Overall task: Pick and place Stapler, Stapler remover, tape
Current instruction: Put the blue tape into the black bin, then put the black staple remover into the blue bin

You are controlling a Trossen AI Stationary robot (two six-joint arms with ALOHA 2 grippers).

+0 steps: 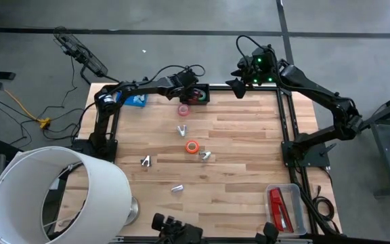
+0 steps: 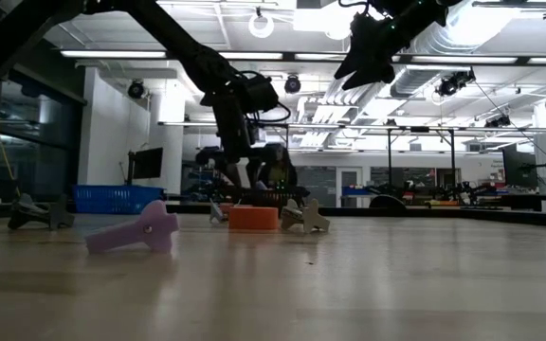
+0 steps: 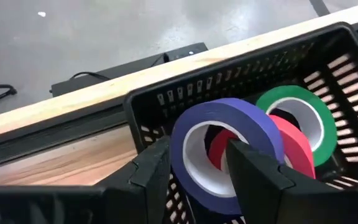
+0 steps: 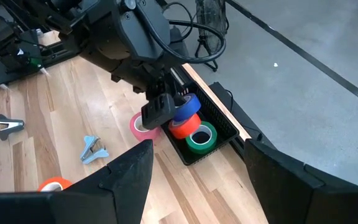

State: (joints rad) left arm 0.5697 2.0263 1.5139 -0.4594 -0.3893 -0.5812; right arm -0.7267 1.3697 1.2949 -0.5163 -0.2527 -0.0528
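Observation:
My left gripper (image 3: 197, 180) is over the black slotted basket (image 3: 166, 99) at the table's far edge, part open at a purple tape roll (image 3: 225, 115). A green roll (image 3: 325, 124) and a red roll (image 3: 297, 149) lie in the basket. A pink roll (image 1: 183, 109) and an orange roll (image 1: 192, 146) lie flat on the table. The silvery stapler removers (image 1: 181, 130) (image 1: 204, 156) (image 1: 145, 160) lie scattered around them. The red stapler (image 1: 278, 207) lies in a clear bin at the near right corner. My right gripper (image 4: 197, 186) is open, raised beyond the far edge, right of the basket. My left gripper straddles the wall of the purple roll (image 3: 180, 163), one finger (image 3: 250, 171) in its hole and the other (image 3: 154, 174) outside. It comes from above, pointing down into the basket. The roll stands on edge just above the red roll; whether the two touch, I cannot tell.
A blue basket (image 1: 137, 99) sits at the far left by the left arm's base. A large white cylinder (image 1: 53, 193) covers the near left corner. A fourth remover (image 1: 177, 189) lies toward the near edge. Bare wood stretches across the table's right half.

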